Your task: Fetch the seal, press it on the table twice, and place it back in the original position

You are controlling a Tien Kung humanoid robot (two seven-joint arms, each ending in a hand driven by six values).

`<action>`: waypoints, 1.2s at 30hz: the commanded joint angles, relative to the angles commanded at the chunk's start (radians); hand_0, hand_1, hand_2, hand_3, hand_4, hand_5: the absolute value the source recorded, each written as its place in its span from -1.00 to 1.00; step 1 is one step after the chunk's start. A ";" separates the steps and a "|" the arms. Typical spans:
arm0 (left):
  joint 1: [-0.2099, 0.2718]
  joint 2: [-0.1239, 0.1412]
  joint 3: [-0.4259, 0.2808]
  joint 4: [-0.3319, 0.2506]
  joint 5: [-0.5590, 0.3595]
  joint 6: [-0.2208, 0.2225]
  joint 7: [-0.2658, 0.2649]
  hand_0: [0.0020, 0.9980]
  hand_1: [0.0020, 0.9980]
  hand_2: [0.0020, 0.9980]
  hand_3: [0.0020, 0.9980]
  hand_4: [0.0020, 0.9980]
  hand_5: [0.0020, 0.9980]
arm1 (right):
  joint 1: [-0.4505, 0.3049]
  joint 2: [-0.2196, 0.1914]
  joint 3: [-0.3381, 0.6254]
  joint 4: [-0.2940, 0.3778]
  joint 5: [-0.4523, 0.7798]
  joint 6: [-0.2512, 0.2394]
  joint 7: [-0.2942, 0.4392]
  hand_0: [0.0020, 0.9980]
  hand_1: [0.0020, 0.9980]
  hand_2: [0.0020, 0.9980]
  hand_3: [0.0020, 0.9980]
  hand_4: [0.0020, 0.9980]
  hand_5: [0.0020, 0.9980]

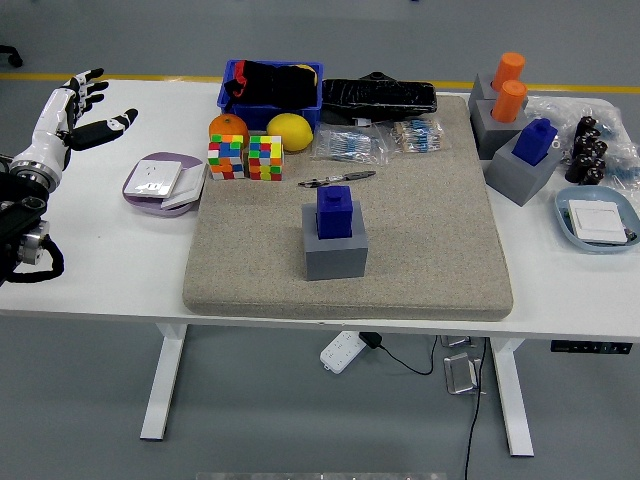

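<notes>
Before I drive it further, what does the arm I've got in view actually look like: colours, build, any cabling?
Only the left arm shows. The left hand is white over the back and knuckles, with slim, segmented fingers ending in black tips. The wrist is a white cuff, and the forearm below it is black, blocky machinery. A black cable loops out beneath the forearm. No markings are readable.

Seal (334,212) atop block (336,253), mid-mat (420,260)

Two blue seals (334,211), two orange (509,100), two cubes (246,157), perhaps.
</notes>
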 joint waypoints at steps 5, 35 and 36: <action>-0.004 0.001 0.000 0.000 0.001 0.000 0.001 0.89 0.81 0.79 0.86 0.55 -0.68 | 0.001 0.000 0.002 0.000 0.001 0.000 0.000 0.59 0.41 0.37 0.28 0.53 0.07; -0.011 0.000 0.002 -0.002 0.000 -0.001 0.000 0.89 0.81 0.79 0.86 0.55 -0.70 | 0.002 0.001 0.004 0.001 0.000 0.002 -0.001 0.59 0.41 0.37 0.28 0.53 0.07; -0.011 0.000 0.001 -0.002 0.000 -0.001 0.000 0.89 0.81 0.79 0.86 0.55 -0.70 | 0.002 0.000 0.005 0.000 -0.001 0.002 -0.001 0.59 0.41 0.37 0.28 0.53 0.07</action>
